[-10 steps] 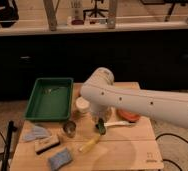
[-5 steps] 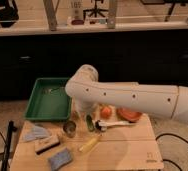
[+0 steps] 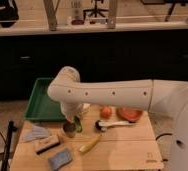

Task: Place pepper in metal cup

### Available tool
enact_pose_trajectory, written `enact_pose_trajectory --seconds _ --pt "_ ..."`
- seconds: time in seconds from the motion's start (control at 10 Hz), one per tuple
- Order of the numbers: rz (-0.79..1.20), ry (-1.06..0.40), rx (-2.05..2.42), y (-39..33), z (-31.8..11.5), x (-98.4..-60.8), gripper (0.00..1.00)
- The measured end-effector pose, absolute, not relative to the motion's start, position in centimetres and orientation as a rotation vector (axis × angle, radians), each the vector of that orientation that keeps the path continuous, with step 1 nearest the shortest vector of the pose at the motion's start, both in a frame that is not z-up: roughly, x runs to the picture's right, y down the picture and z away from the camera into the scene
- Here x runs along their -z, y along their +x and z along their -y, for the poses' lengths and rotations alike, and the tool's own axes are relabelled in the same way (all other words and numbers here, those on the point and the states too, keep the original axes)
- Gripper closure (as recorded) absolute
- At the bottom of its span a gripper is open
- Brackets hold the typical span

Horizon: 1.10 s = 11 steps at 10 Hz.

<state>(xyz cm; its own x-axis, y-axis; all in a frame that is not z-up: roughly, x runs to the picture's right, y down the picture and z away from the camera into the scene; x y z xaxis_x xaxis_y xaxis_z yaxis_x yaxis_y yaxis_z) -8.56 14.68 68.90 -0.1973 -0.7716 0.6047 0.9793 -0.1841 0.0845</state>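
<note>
My white arm reaches in from the right across the wooden table (image 3: 127, 150). The gripper (image 3: 75, 119) hangs below the arm's elbow, left of the table's middle. It is shut on the pepper (image 3: 78, 125), a small dark green one held about upright. The pepper hangs just to the right of the metal cup (image 3: 68, 129) and about level with its rim. The cup stands on the table in front of the green tray. The arm hides the gripper's upper part.
A green tray (image 3: 41, 102) lies at the back left. A white cup (image 3: 85, 107), a round orange fruit (image 3: 105, 112) and a dark red bowl (image 3: 130, 115) stand behind. A yellow banana-like item (image 3: 89, 145), a brush (image 3: 47, 144), cloths (image 3: 60, 158) and a white-handled tool (image 3: 112, 125) lie nearby.
The arm has swung to the left, carrying the pepper from near the table's middle to beside the metal cup. The orange fruit and red bowl are still in view.
</note>
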Motion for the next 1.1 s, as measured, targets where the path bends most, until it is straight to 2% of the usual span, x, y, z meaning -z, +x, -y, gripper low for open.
enact_pose_trajectory --seconds 0.6,1.1 --pt "0.578 -0.524 1.708 -10.8 -16.5 -70.2 1.0" --pt "0.633 -0.513 1.698 -11.3 -16.2 -72.2 1.0"
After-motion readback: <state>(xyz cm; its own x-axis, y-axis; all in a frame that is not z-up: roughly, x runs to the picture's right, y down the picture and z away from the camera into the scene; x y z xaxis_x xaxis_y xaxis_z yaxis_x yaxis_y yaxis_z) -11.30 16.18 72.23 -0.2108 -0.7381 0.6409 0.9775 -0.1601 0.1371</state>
